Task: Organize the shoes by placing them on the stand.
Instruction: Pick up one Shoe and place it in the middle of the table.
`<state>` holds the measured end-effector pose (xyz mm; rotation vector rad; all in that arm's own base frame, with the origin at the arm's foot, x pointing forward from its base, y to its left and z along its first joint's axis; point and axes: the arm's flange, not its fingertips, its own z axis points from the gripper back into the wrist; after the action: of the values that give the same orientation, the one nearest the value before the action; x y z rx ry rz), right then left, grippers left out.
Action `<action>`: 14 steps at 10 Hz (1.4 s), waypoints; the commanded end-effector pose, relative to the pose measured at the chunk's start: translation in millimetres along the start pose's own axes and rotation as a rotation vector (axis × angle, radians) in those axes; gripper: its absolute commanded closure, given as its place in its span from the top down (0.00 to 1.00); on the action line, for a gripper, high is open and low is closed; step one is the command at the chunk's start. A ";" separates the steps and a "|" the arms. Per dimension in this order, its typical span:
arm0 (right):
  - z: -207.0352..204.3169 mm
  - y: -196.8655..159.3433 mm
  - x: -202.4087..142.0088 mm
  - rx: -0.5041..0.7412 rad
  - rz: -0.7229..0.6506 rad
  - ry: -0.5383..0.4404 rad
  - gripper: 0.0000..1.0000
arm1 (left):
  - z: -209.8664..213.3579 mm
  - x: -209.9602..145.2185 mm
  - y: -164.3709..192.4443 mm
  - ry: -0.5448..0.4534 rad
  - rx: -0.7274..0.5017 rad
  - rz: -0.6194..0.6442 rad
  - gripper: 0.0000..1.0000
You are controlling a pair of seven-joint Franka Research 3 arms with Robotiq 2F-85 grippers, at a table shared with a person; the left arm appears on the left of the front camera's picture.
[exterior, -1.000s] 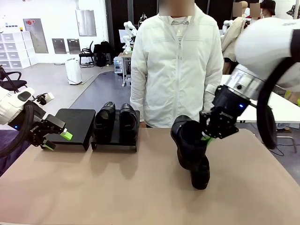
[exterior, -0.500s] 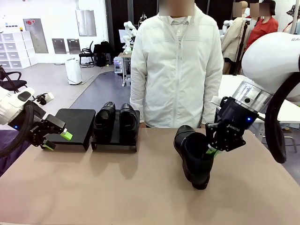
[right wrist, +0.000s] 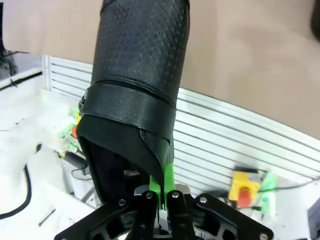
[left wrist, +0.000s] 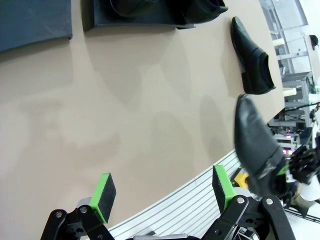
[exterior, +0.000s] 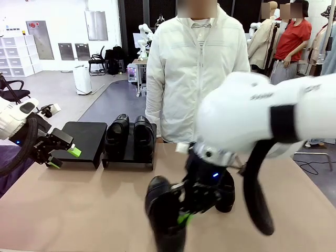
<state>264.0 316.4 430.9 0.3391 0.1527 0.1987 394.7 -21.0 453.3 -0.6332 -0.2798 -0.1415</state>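
Tabletop point(exterior: 79, 210): gripped shoe point(exterior: 160, 210) swung nearer, leftward.

place: robotics lab, open hall | cues: big white robot arm point(exterior: 247, 113) over tan worktop point(exterior: 89, 205); ribbed metal frame point(right wrist: 215, 145); yellow box point(right wrist: 239, 178) with red stop button point(right wrist: 244, 195); white drawer cabinets point(exterior: 14, 55); black office chair point(exterior: 97, 60); grey floor point(exterior: 58, 86)

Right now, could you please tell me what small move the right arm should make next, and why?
Probably lower the held shoe leftward onto the bare table in front of the stands. The right gripper is shut on its collar, lifted clear, and one stand section already holds a pair.
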 end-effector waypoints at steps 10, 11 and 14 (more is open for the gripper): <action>-76.4 51.7 147.1 0.113 -0.203 -0.027 0.49 | 1.9 -0.5 1.3 0.004 0.002 0.004 1.00; -75.5 49.8 146.0 0.123 -0.200 -0.022 1.00 | 1.9 -0.5 1.3 0.004 0.002 0.004 1.00; -47.9 38.8 132.8 0.195 -0.108 0.009 1.00 | 1.9 -0.5 1.3 0.004 0.002 0.004 1.00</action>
<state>382.7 412.7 366.2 0.4648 0.1778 0.0254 394.6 -20.9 453.2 -0.6333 -0.2796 -0.1413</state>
